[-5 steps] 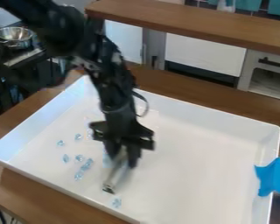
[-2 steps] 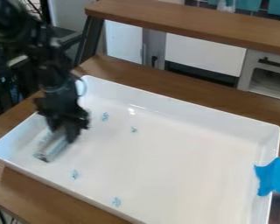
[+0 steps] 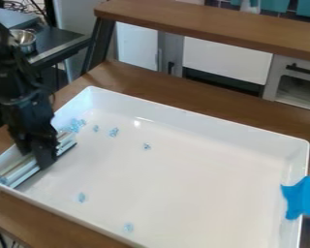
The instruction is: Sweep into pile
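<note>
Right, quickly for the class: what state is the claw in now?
Claw: closed on the pale sweeping bar, inside the tray at the view's left.

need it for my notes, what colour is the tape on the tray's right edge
The tape is bright blue, in the camera view

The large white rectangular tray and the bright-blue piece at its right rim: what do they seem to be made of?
The tray looks like smooth, glossy plastic, since light glints off its floor; enamelled metal is possible. The blue piece looks like matte tape, with ragged edges and no glint, though cloth is possible.
</note>
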Available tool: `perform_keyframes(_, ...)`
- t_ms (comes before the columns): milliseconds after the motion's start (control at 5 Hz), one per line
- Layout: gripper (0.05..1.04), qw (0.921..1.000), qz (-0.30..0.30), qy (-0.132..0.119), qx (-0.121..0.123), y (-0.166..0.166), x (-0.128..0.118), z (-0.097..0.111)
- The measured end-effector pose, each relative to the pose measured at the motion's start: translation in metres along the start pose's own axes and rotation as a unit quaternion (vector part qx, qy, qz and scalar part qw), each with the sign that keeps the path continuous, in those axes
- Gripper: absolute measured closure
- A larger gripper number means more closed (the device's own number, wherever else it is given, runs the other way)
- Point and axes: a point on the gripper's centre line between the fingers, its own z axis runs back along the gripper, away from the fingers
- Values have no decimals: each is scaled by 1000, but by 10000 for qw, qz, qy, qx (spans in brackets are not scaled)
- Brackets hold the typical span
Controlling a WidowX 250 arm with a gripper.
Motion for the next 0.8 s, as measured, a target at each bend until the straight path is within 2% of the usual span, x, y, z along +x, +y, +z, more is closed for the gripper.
perform_keyframes(200, 700, 9979, 378, -224, -476, -21, 8, 9)
perform_keyframes(400, 700, 9944, 742, -399, -642, -70, 30, 24)
perform_keyframes(600, 700, 9942, 711, -167, -795, -120, 29, 22)
perform_keyframes(800, 700, 9933, 577, -164, -983, -168, 29, 25)
